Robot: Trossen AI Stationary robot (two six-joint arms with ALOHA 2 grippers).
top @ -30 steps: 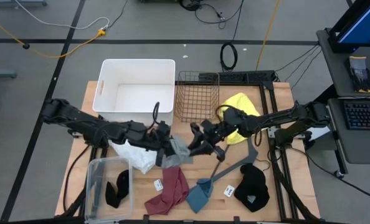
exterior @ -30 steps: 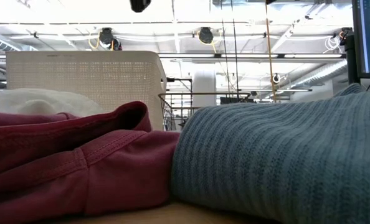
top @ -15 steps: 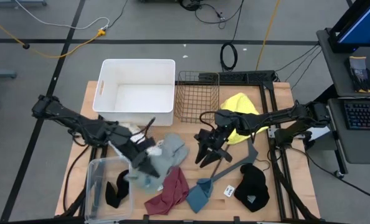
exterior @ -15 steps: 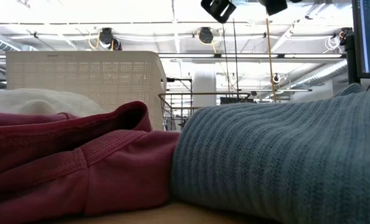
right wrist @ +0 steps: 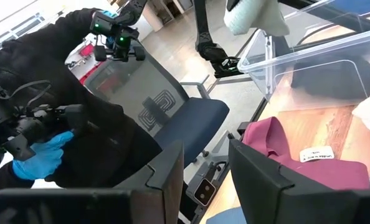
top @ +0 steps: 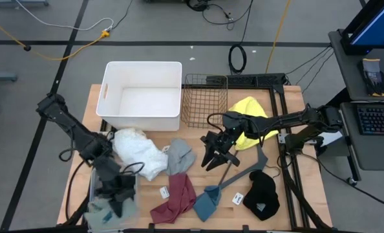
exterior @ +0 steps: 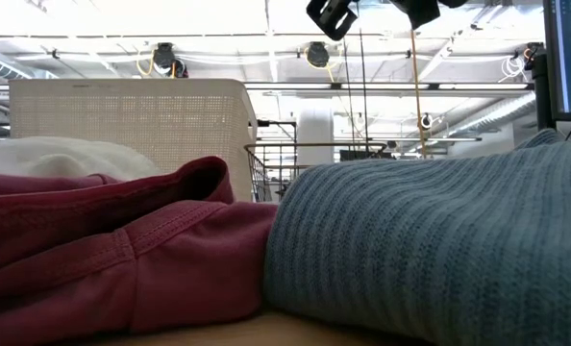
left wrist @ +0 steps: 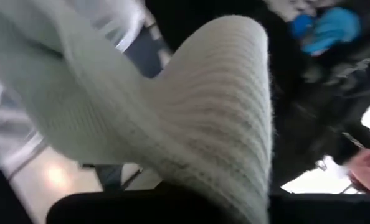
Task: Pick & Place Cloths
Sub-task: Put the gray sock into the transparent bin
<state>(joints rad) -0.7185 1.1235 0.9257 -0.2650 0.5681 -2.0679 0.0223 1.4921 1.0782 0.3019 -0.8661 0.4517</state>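
My left gripper (top: 116,193) hangs over the clear plastic bin (top: 96,178) at the near left corner, shut on a pale grey ribbed cloth (top: 105,210) that fills the left wrist view (left wrist: 191,112). My right gripper (top: 214,156) hovers open above the table's middle, between a grey cloth (top: 180,155) and the hanger (top: 244,171); its fingers (right wrist: 166,180) stand apart and touch nothing. White (top: 139,154), maroon (top: 176,199), teal (top: 208,202), black (top: 262,194) and yellow (top: 250,116) cloths lie crumpled or folded on the table. My left gripper holds the pale grey ribbed cloth from above, and the cloth itself covers the place of contact in the wrist view. In the right wrist view the cloth's lower end (right wrist: 255,17) hangs free above the clear bin (right wrist: 309,59), lifted clear of the table.
A white tub (top: 140,97) and a wire basket (top: 205,97) stand at the far edge. The maroon (exterior: 103,250) and teal (exterior: 430,250) cloths fill the low view. Beyond the near edge sit an office chair (right wrist: 172,118) and a person with a blue glove (right wrist: 45,155).
My left gripper has swung from the table's middle toward the near left corner, carrying the pale grey cloth lifted clear until it hangs over the clear bin. The other grey cloth stayed on the table, crumpled. My right gripper has shifted slightly toward the near edge.
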